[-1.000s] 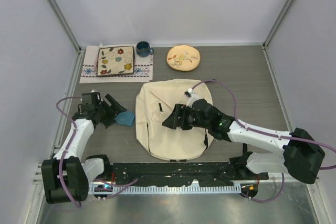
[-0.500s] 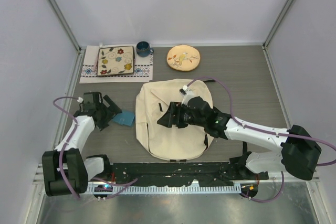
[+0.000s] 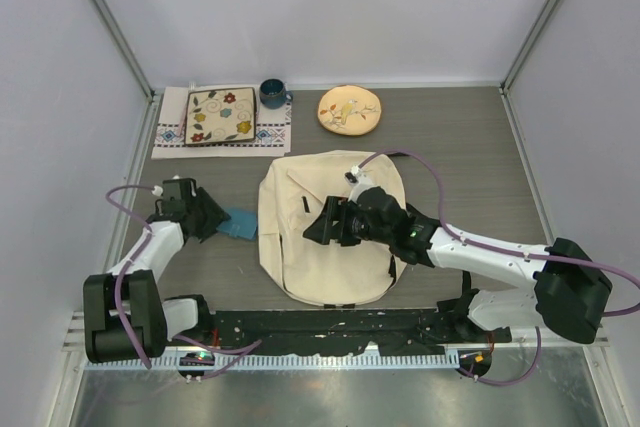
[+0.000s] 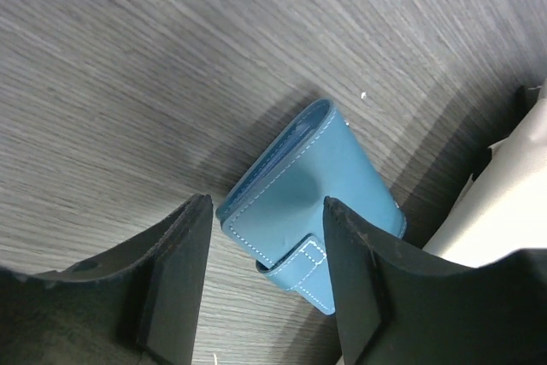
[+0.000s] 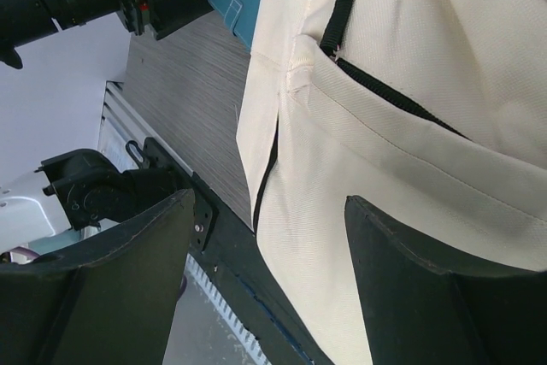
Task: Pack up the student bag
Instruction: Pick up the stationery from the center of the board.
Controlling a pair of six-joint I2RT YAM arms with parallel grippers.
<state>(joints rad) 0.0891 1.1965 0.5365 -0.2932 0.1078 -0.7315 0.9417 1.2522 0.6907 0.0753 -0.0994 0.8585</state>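
Lying flat in the middle of the grey table (image 3: 470,157), the cream student bag (image 3: 295,262) is the largest thing in view. The right gripper (image 3: 318,228) hangs over the bag's middle, jaws wide apart and holding nothing. Just left of the bag, the left gripper (image 3: 214,217) straddles a blue wallet (image 4: 312,173) that lies on the table, jaws partly open, a sliver of gap showing beside one finger.
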